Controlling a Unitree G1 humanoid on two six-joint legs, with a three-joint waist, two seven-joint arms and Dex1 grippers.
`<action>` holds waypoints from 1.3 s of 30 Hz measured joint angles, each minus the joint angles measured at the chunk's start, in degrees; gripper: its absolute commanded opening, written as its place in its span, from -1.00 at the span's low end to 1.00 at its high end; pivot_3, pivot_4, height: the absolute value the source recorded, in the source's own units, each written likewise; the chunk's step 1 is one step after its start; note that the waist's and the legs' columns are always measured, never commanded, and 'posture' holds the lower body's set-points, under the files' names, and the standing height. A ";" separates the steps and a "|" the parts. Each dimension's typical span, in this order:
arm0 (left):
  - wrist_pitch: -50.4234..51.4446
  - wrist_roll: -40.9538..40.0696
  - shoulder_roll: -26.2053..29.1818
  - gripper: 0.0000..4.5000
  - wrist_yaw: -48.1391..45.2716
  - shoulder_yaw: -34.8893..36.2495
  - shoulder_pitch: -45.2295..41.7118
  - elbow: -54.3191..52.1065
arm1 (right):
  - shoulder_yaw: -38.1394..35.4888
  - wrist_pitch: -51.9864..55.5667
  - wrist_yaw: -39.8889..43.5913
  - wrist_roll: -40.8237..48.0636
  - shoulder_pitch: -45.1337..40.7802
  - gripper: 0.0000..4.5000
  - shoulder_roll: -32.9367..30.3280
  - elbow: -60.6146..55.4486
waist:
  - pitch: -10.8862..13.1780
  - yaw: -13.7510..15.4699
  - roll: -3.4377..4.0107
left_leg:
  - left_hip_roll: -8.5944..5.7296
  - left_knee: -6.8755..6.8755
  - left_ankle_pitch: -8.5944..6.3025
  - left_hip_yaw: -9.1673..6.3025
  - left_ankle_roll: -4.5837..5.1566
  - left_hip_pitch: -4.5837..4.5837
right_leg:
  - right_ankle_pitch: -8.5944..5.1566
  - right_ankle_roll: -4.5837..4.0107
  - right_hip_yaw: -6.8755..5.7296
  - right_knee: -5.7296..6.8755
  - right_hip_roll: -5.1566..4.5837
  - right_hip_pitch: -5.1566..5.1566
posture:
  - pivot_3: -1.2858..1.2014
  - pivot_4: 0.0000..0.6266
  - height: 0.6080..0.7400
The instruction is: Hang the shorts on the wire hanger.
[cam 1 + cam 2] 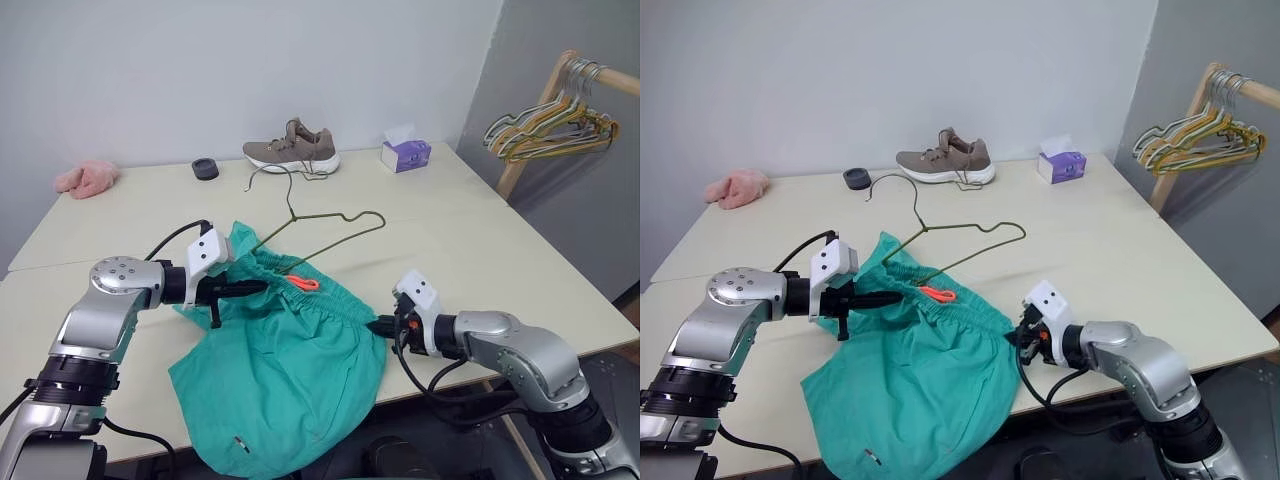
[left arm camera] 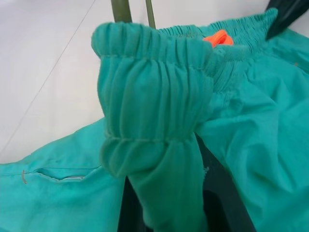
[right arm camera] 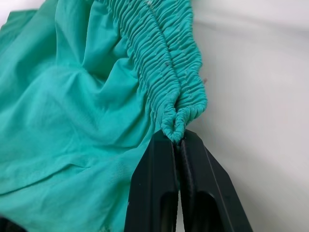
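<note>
Your right gripper (image 3: 177, 140) has its jaws clenched on one end of the shorts' (image 1: 290, 370) waistband; your left gripper (image 1: 258, 287) pinches the other end. Soft, limp cloth: grip the elastic. Between both jaws the wire hanger (image 1: 340, 232) is partly inside the waistband.

Both arms reached forward over the table, bent inward toward each other. The left gripper (image 1: 250, 288) pointed to the right and slightly down, its fingers pinched on a fold of the shorts' (image 1: 290, 370) waistband. The right gripper (image 3: 177, 145) pointed left, fingers clamped together on the waistband's other end.
</note>
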 measured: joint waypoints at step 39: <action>12.01 -12.01 9.06 -1.00 -7.76 2.05 3.19 -6.10 | -6.21 -9.77 8.49 -1.03 -5.95 -0.99 -11.17 6.43 | 0.15 -0.25 0.15 | 0.08 -0.23 -0.01 0.09 0.00 -0.06 | 0.01 0.01 0.10 -0.30 0.12 -0.09 | -0.10 -1.00 1.00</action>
